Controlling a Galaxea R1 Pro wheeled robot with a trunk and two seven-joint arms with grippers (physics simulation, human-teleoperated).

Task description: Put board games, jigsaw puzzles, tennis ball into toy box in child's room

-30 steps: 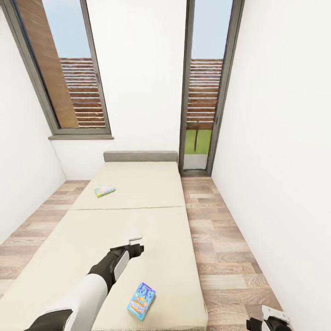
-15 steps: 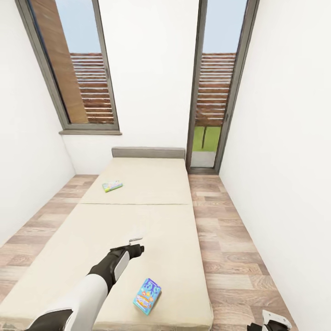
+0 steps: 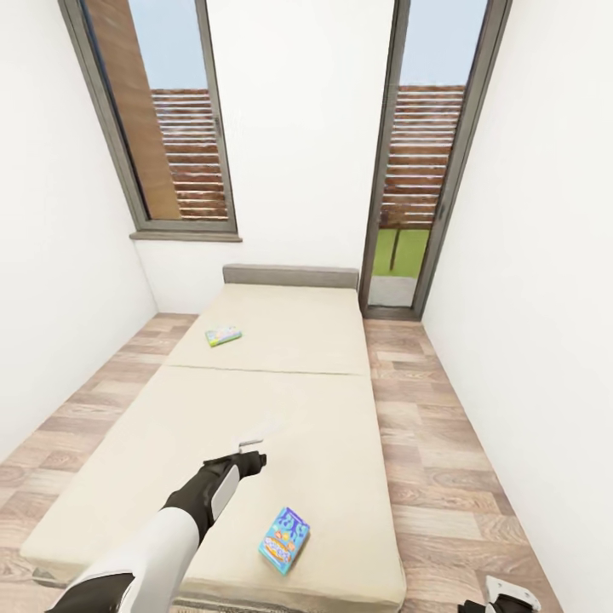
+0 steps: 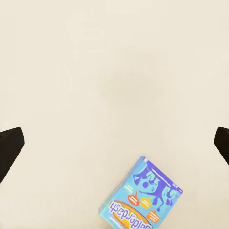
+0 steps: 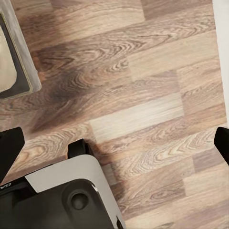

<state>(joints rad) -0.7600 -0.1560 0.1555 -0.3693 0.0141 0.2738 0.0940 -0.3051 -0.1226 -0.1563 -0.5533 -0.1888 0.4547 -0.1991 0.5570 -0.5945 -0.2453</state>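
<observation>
Two board games lie on the bed (image 3: 281,400). A blue-fronted one (image 3: 284,540) sits near the foot of the bed, and a green-edged one (image 3: 223,335) lies farther up near the grey headboard (image 3: 289,275). My left gripper (image 3: 252,449) hangs over the cream cover, up-bed and left of the near game. In the left wrist view that game (image 4: 142,200) lies off to one side of the open left gripper (image 4: 114,145), whose dark fingertips (image 4: 9,148) stand wide apart with nothing between them. My right gripper (image 5: 114,143) is open over the wood floor. The toy box and table are out of view.
White walls close in on both sides, with strips of plank floor (image 3: 443,477) along each side of the bed. A window (image 3: 170,128) and a tall glass door (image 3: 426,162) stand behind the headboard. The robot's base (image 5: 67,195) and a corner of the bed (image 5: 14,57) appear under the right gripper.
The whole head view has shifted: the bed and both games sit further right and the foot edge of the bed now shows. Both arms hold the same pose.
</observation>
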